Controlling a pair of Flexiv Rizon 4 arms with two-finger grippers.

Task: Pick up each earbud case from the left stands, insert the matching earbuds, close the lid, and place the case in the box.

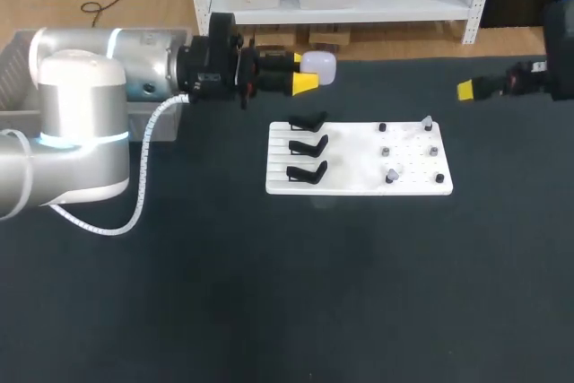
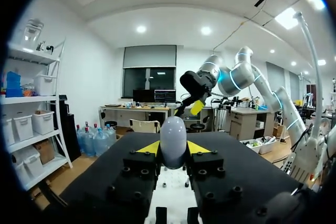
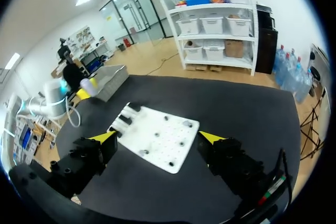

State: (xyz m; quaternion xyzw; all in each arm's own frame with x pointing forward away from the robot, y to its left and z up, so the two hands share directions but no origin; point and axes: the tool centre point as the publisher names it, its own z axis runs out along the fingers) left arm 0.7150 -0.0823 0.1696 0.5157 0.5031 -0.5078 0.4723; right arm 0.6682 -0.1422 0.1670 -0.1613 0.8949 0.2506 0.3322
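My left gripper point(image 1: 305, 72) hovers above the table's far left, behind the white board point(image 1: 359, 184), and is shut on a pale, rounded earbud case point(image 1: 321, 65). In the left wrist view the case point(image 2: 173, 141) stands upright between the yellow fingertips point(image 2: 148, 148). Three black stands point(image 1: 308, 144) on the board's left side are bare. Small earbuds point(image 1: 392, 172) and pegs dot its right half. My right gripper point(image 1: 470, 90) hangs open at the far right, clear of the board; in its own view the fingertips point(image 3: 103, 137) stand wide apart above the board point(image 3: 163, 129).
A grey box point(image 3: 111, 77) stands at the table's far left, mostly behind my left arm point(image 1: 81, 123) in the head view. Dark tabletop point(image 1: 287, 293) stretches in front of the board.
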